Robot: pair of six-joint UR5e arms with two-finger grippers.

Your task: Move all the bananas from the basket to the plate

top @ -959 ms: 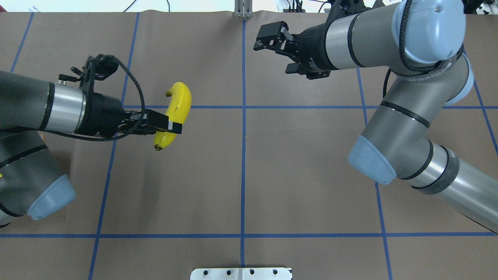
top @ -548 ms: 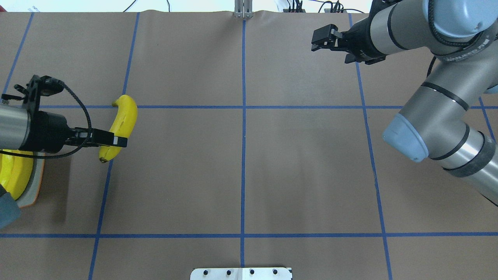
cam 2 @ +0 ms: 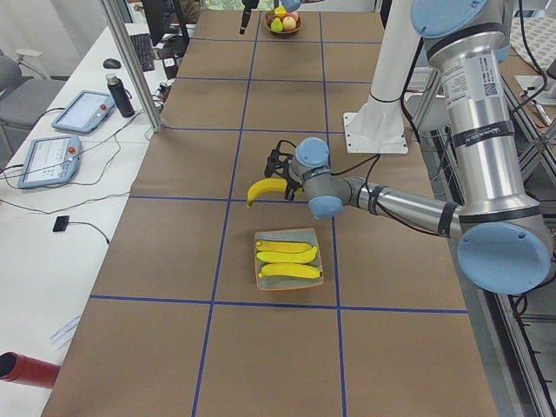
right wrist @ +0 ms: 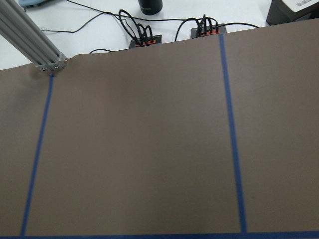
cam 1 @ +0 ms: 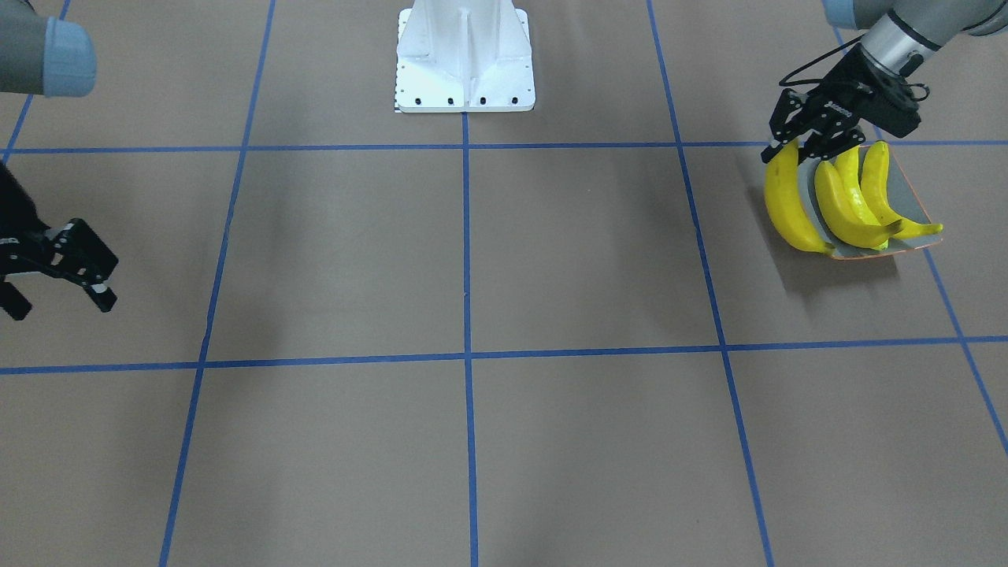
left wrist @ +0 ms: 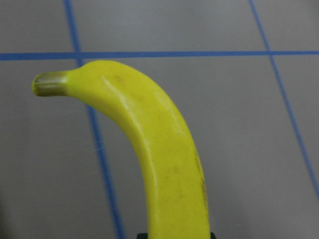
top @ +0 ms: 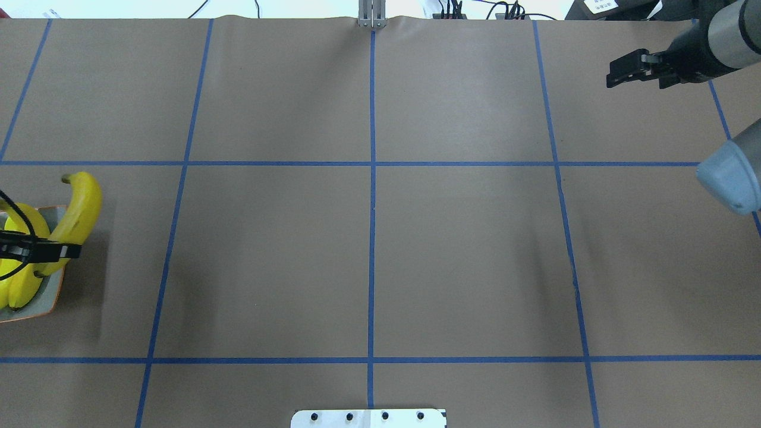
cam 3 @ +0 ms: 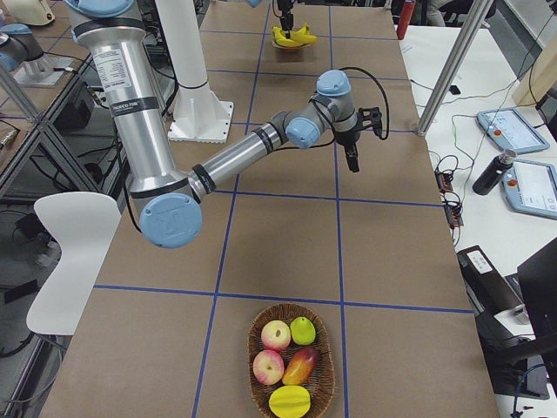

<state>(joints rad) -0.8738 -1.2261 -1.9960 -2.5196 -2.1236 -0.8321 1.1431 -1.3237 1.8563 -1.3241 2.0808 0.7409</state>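
Observation:
My left gripper (top: 66, 248) is shut on a yellow banana (top: 80, 205) and holds it in the air at the plate's edge that faces the table's middle. The grey-green plate (top: 52, 298) lies at the table's left end and carries three more bananas (cam 1: 846, 209). From the front the left gripper (cam 1: 799, 153) grips the held banana (cam 1: 787, 206) near its upper part. The left wrist view shows that banana (left wrist: 159, 149) close up. My right gripper (top: 621, 72) is open and empty, high over the far right of the table, also seen from the front (cam 1: 55, 276).
A wicker basket (cam 3: 324, 374) with apples, a mango and other fruit, no banana in sight, stands at the table's right end. The white robot base (cam 1: 465, 59) sits at the near edge. Blue tape lines cross the brown table cover.
My left gripper has carried the banana left, from the table's left middle to the plate's edge. My right arm has swung further right and away toward the far right corner.

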